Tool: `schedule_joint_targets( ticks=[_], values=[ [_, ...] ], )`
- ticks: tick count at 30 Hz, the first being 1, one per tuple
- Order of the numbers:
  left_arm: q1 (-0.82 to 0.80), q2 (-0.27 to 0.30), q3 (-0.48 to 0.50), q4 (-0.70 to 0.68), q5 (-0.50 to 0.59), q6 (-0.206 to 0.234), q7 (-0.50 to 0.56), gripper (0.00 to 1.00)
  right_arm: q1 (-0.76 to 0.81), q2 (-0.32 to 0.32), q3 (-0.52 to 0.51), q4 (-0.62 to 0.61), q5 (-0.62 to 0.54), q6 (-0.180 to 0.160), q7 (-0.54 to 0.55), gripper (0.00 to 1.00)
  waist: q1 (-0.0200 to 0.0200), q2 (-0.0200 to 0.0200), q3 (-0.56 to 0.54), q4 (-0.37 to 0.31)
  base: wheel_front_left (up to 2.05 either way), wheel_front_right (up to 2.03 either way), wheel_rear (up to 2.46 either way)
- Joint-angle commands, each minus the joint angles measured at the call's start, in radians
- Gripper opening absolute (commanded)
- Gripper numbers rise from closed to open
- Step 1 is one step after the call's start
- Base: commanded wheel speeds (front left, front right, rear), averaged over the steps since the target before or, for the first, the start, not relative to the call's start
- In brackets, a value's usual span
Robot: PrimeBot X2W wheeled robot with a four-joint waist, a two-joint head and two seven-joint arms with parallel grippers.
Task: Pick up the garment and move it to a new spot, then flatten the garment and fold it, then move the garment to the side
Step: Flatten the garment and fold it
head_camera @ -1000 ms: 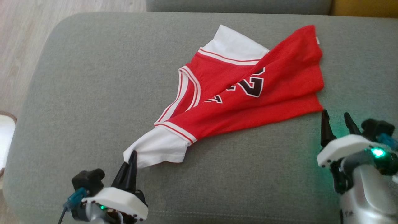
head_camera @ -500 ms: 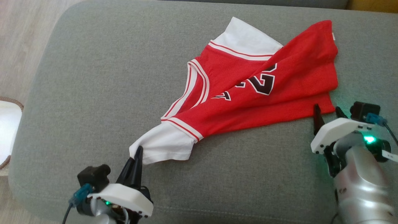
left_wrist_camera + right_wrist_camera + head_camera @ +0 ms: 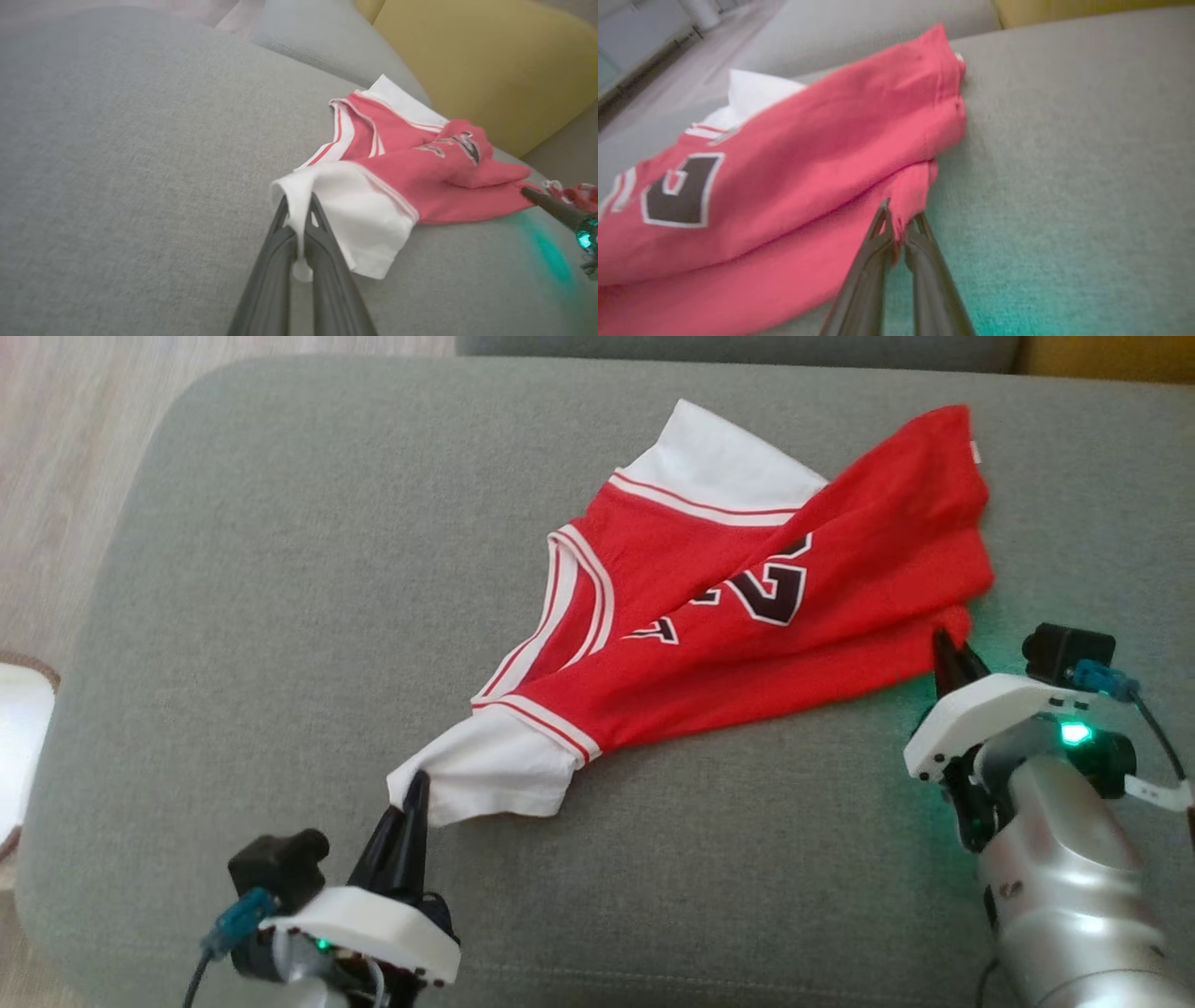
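Garment (image 3: 747, 644): a red jersey with white sleeves and a dark, white-edged number. It lies rumpled on the grey sofa seat (image 3: 280, 569), running diagonally from the near left to the far right of the head view. One red layer is folded over the number, partly covering it.

Left gripper (image 3: 414, 789): fingers drawn tight together, pinching the edge of the near white sleeve. In the left wrist view a fold of white cloth sits between the fingertips of the left gripper (image 3: 297, 207), and the sleeve is drawn up into a point there.

Right gripper (image 3: 945, 644): at the garment's right-hand red corner. The right wrist view shows the fingers of the right gripper (image 3: 899, 214) narrowed to a slit, with the red hem edge caught between the tips. Green light from the wrist tints the seat beside it.

Surroundings: a yellow cushion (image 3: 490, 70) stands beyond the garment; pale wooden floor (image 3: 56, 476) lies past the seat's left edge.
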Motion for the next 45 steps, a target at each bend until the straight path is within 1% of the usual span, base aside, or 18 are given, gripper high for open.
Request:
schedule_joint_targets(
  ticks=[1, 4, 7, 11, 14, 17, 23, 26, 29, 33, 36, 39, 42, 43, 45],
  values=[
    [-0.046, 0.001, 0.031, -0.039, -0.008, -0.003, -0.01, 0.0, -0.011, 0.007, 0.031, -0.038, 0.012, -0.001, -0.024, 0.0, 0.0, 0.0, -0.014, -0.012, 0.0, 0.0, 0.0],
    [-0.055, -0.006, 0.041, -0.086, -0.039, -0.014, -0.006, 0.0, 0.004, -0.002, 0.074, -0.095, 0.059, -0.001, -0.095, 0.0, 0.0, 0.0, -0.045, -0.037, 0.0, 0.0, 0.0],
    [-0.069, -0.006, 0.058, -0.157, -0.07, -0.021, 0.002, 0.0, 0.032, -0.019, 0.112, -0.193, 0.11, -0.001, -0.135, 0.0, 0.0, 0.0, -0.076, -0.066, 0.0, 0.0, 0.0],
    [-0.094, 0.012, 0.083, -0.288, -0.092, -0.02, 0.026, 0.0, 0.092, -0.061, 0.143, -0.4, 0.169, -0.001, -0.158, 0.0, 0.0, 0.0, -0.11, -0.108, 0.0, 0.0, 0.0],
    [-0.118, 0.035, 0.104, -0.404, -0.099, -0.013, 0.054, 0.0, 0.15, -0.094, 0.124, -0.582, 0.18, -0.001, -0.159, 0.0, 0.0, 0.0, -0.127, -0.138, 0.0, 0.0, 0.0],
    [-0.146, 0.068, 0.122, -0.526, -0.096, -0.002, 0.096, 0.0, 0.208, -0.102, 0.084, -0.783, 0.167, -0.001, -0.129, 0.0, 0.0, 0.0, -0.139, -0.164, 0.0, 0.0, 0.0],
    [-0.253, 0.152, 0.149, -0.755, -0.04, 0.016, 0.197, 0.0, 0.297, -0.082, -0.003, -1.175, 0.131, -0.001, -0.012, 0.0, 0.0, 0.0, -0.141, -0.195, 0.0, 0.0, 0.0],
    [-0.336, 0.189, 0.154, -0.841, -0.017, 0.014, 0.256, 0.0, 0.316, -0.071, -0.035, -1.327, 0.11, -0.001, 0.048, 0.0, 0.0, 0.0, -0.13, -0.206, 0.0, 0.0, 0.0],
    [-0.428, 0.213, 0.149, -0.888, -0.009, 0.007, 0.318, 0.0, 0.32, -0.063, -0.057, -1.432, 0.096, -0.001, 0.108, 0.0, 0.0, 0.0, -0.11, -0.211, 0.0, 0.0, 0.0],
    [-0.546, 0.235, 0.146, -0.858, -0.011, -0.005, 0.381, 0.0, 0.299, -0.057, -0.057, -1.488, 0.093, -0.001, 0.165, 0.0, 0.0, 0.0, -0.062, -0.218, 0.0, 0.0, 0.0],
    [-0.633, 0.242, 0.144, -0.78, -0.017, -0.022, 0.401, 0.0, 0.254, -0.056, -0.042, -1.468, 0.106, -0.001, 0.189, 0.0, 0.0, 0.0, -0.011, -0.219, 0.0, 0.0, 0.0],
    [-0.744, 0.241, 0.137, -0.661, -0.018, -0.05, 0.4, 0.0, 0.168, -0.068, -0.025, -1.387, 0.121, -0.001, 0.205, 0.0, 0.0, 0.0, 0.04, -0.214, 0.0, 0.0, 0.0],
    [-0.881, 0.236, 0.123, -0.515, -0.004, -0.076, 0.39, 0.0, 0.026, -0.085, -0.008, -1.268, 0.12, -0.001, 0.206, 0.0, 0.0, 0.0, 0.088, -0.21, 0.0, 0.0, 0.0],
    [-0.881, 0.236, 0.123, -0.515, -0.004, -0.076, 0.39, 0.0, 0.026, -0.085, -0.008, -1.268, 0.12, -0.001, 0.206, 0.0, 0.0, 0.0, 0.088, -0.21, 0.0, 0.0, 0.0],
    [-0.991, 0.232, 0.11, -0.409, 0.021, -0.091, 0.37, 0.0, -0.101, -0.102, 0.008, -1.162, 0.093, -0.001, 0.195, 0.0, 0.0, 0.0, 0.12, -0.206, 0.0, 0.0, 0.0]
  ],
)
